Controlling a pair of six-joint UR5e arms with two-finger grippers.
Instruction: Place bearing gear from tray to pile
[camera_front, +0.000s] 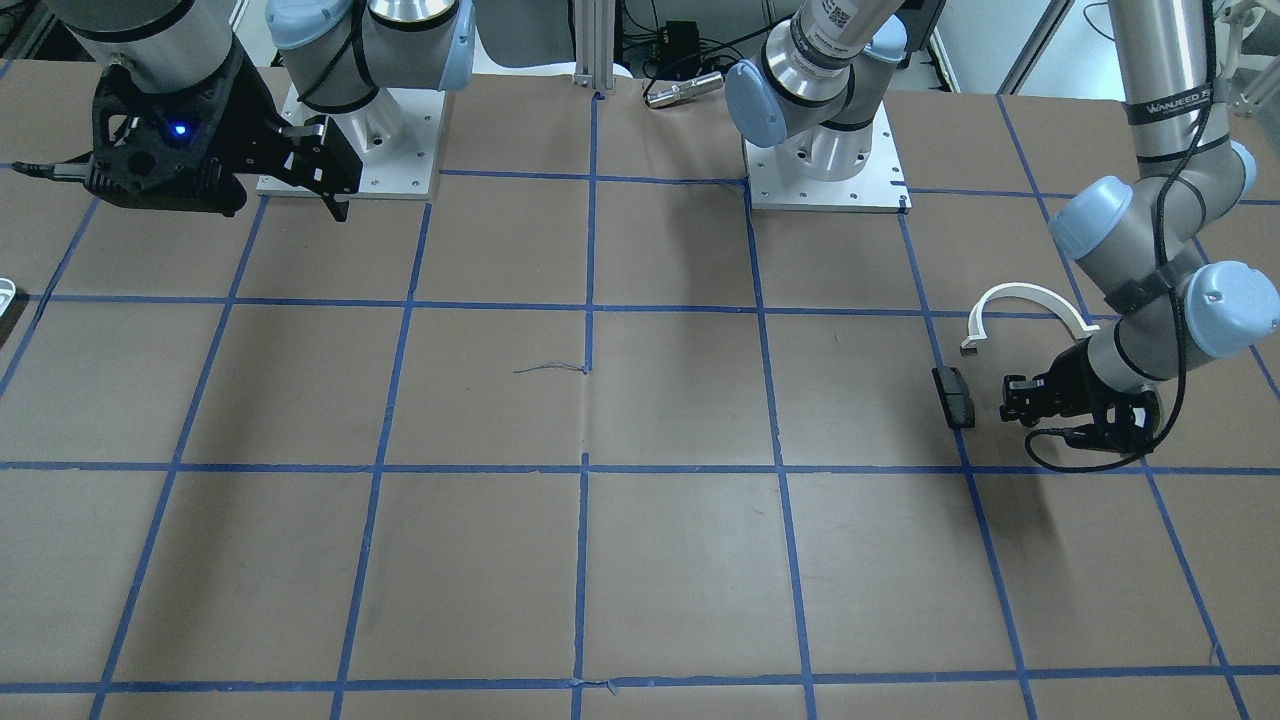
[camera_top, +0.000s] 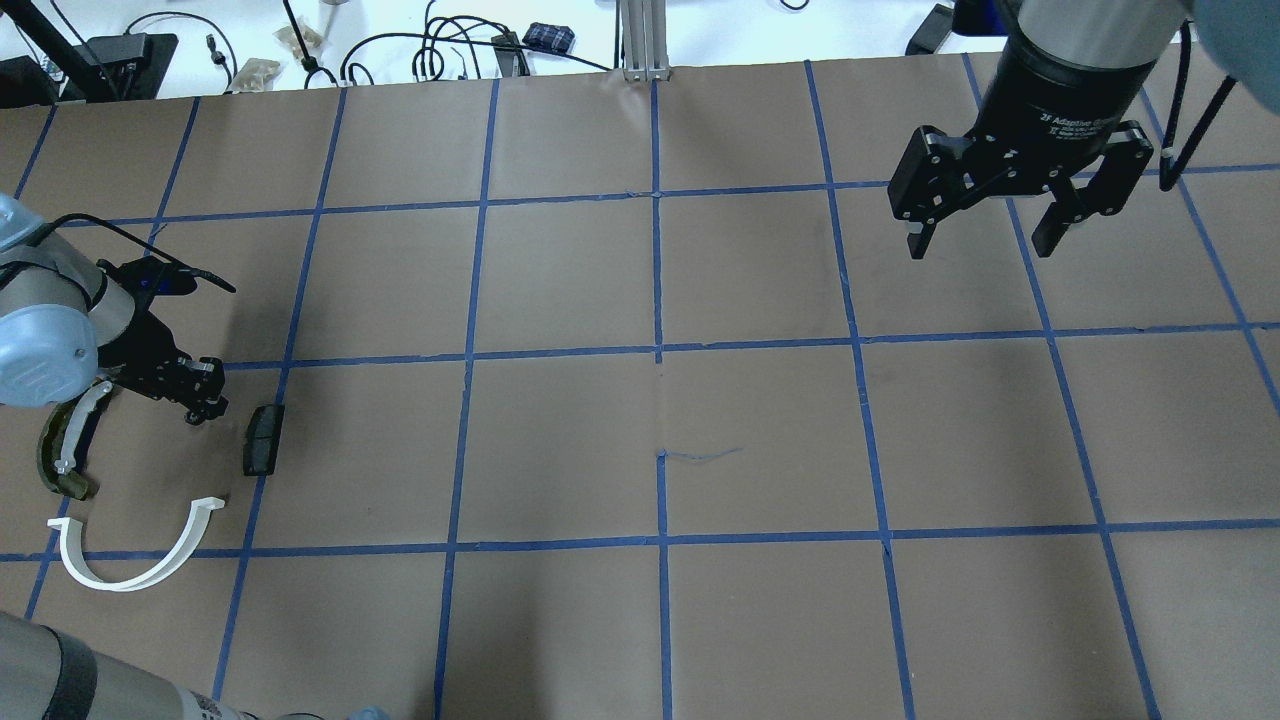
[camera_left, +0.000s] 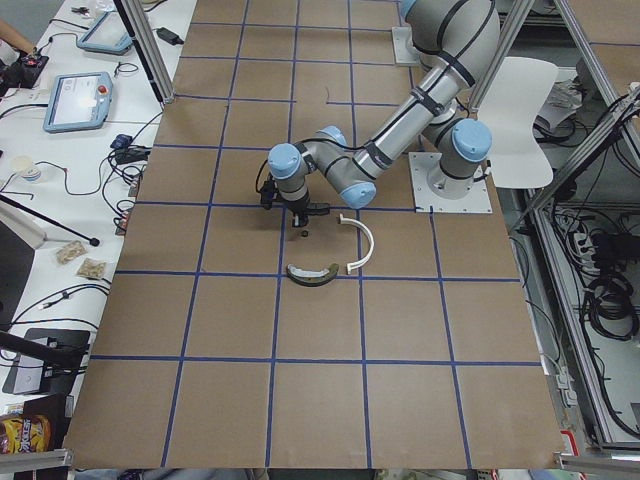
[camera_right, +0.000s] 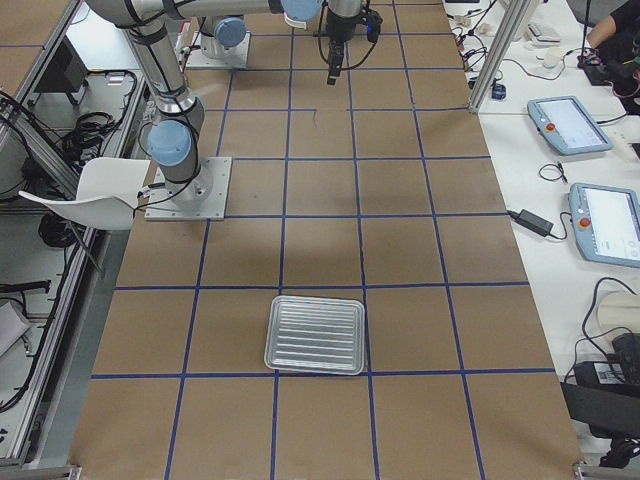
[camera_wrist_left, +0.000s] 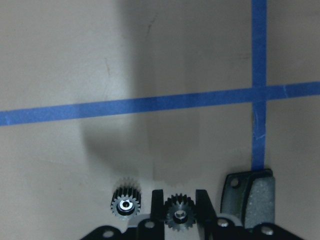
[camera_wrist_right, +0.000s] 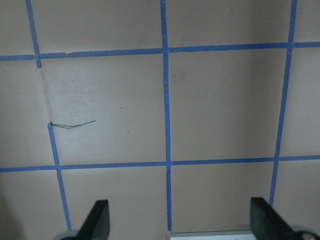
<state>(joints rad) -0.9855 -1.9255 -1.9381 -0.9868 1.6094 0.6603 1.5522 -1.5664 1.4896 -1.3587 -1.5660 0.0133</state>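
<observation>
Left wrist-mounted view: left claw (camera_wrist_left: 180, 199) pinches a small dark toothed bearing gear (camera_wrist_left: 180, 218); right claw (camera_top: 980, 248) spread.

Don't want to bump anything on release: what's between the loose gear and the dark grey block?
In the left wrist view, the left tool, a second gear between its fingers, sits between the loose gear and the dark grey block.
</observation>
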